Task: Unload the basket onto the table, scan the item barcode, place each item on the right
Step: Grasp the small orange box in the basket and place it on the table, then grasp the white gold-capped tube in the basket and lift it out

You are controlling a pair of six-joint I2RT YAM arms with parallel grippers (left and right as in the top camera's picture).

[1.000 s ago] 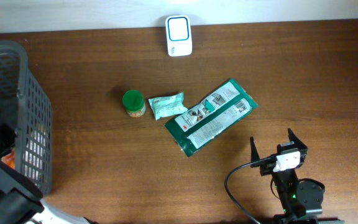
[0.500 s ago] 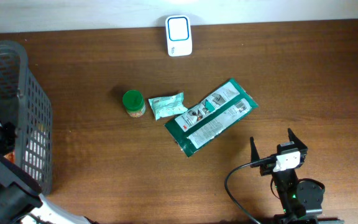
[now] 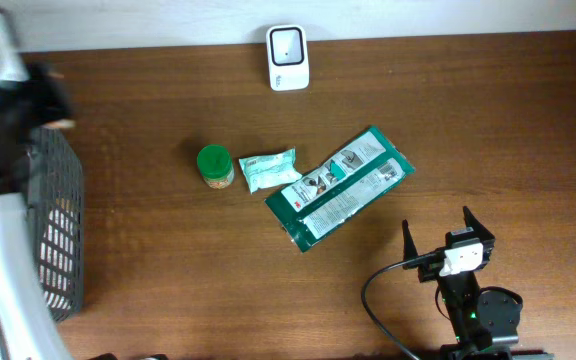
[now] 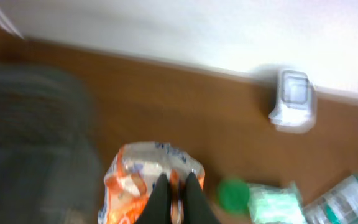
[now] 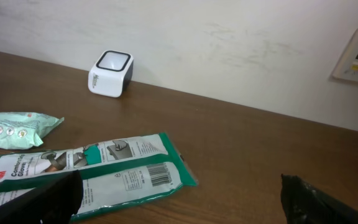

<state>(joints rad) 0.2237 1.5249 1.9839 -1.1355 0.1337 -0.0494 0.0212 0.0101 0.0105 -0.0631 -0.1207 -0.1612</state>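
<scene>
Left wrist view: your left hand (image 4: 176, 186) pinches orange-and-white packet (image 4: 143, 180), lifted over basket (image 4: 33, 137); its long axis unclear through blur. Since earlier frame, left arm swung up toward basket's far corner. Right hand (image 3: 448, 228) spread wide over worktop (image 3: 168, 260).

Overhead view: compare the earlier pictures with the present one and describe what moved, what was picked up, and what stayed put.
The left arm has swung up from inside the basket toward the table's far left edge. The left gripper is now shut on an orange and white packet, lifted out. The right gripper stays open and still. The scanner, green-lidded jar, pale green pouch and long green package have not moved.
</scene>
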